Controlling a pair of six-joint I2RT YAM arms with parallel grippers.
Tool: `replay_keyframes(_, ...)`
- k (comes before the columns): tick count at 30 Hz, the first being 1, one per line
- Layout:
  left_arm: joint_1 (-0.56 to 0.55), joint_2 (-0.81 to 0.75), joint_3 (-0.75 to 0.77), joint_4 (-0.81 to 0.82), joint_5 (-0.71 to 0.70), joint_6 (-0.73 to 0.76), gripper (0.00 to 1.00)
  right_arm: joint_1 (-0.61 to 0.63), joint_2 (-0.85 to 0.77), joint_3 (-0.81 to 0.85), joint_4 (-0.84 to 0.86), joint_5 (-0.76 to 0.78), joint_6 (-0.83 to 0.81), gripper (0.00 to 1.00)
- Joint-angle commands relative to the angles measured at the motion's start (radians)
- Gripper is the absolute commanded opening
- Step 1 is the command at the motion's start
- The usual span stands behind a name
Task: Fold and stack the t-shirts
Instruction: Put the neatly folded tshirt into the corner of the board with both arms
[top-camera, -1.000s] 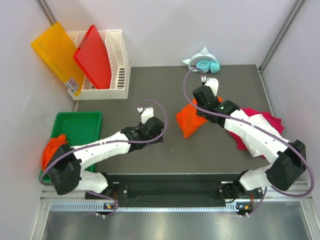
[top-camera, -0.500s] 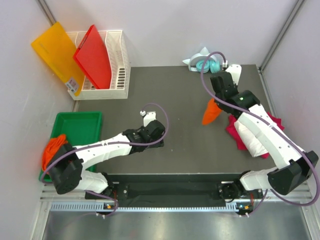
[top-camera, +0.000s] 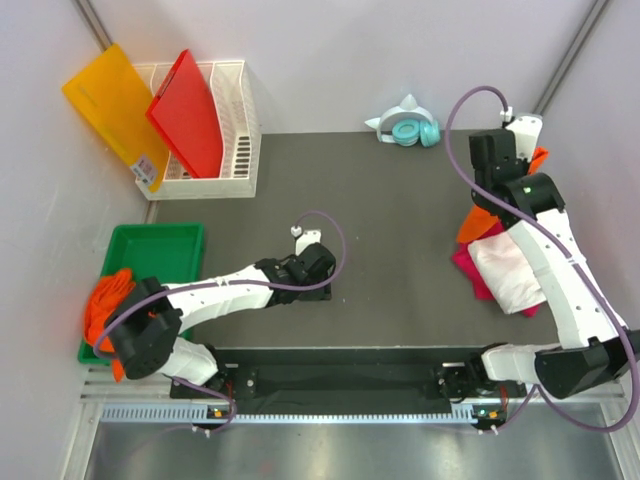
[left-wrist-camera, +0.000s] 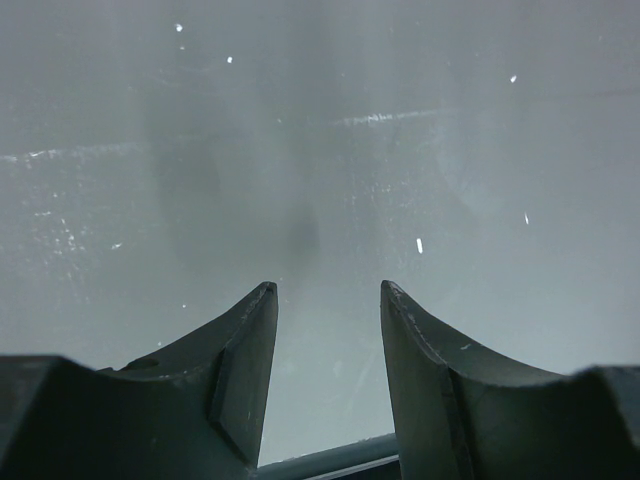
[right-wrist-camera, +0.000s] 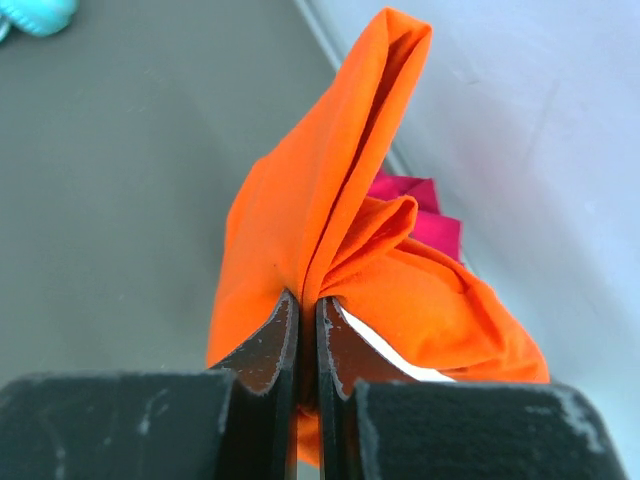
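Dark table between pale walls; left tool apart, right tool clamps orange t-shirt

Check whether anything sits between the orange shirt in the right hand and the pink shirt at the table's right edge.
Nothing visible does. The orange shirt hangs from the shut right hand, close beside the pink shirt.

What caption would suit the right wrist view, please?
Right gripper shut on a bunched orange shirt, with a pink shirt behind it.
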Motion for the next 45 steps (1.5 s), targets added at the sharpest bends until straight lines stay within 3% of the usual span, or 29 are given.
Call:
replay_keyframes(1, -0.007, -0.001, 0.014, 0.042, 0.024, 0.036, 0.5, -0.028, -0.043, 0.056, -0.02, 0.058, -0.022, 0.0)
replay_keyframes(9, -0.007, 0.01, 0.012, 0.046, 0.052, 0.066, 0.5, -0.03, -0.128, -0.146, -0.064, 0.058, 0.087, 0.0)
replay_keyframes(13, -0.007, 0.031, 0.017, 0.053, 0.072, 0.077, 0.5, -0.031, -0.174, -0.287, -0.11, 0.039, 0.214, 0.0)
replay_keyframes(23, -0.007, 0.071, 0.038, 0.06, 0.104, 0.099, 0.5, -0.042, -0.229, -0.45, -0.268, 0.061, 0.473, 0.0)
replay_keyframes(32, -0.007, 0.068, 0.04, 0.06, 0.111, 0.114, 0.5, -0.071, -0.23, -0.392, -0.215, 0.079, 0.401, 0.0)
replay_keyframes(33, -0.007, 0.072, 0.04, 0.063, 0.116, 0.115, 0.49, -0.071, -0.226, -0.323, -0.119, 0.023, 0.315, 0.0)
replay_keyframes(36, -0.007, 0.066, 0.035, 0.065, 0.116, 0.115, 0.49, -0.069, -0.195, -0.231, -0.043, -0.049, 0.256, 0.0)
replay_keyframes(45, -0.007, 0.05, 0.058, 0.056, 0.086, 0.122, 0.49, -0.05, -0.069, -0.034, 0.051, -0.25, 0.133, 0.0)
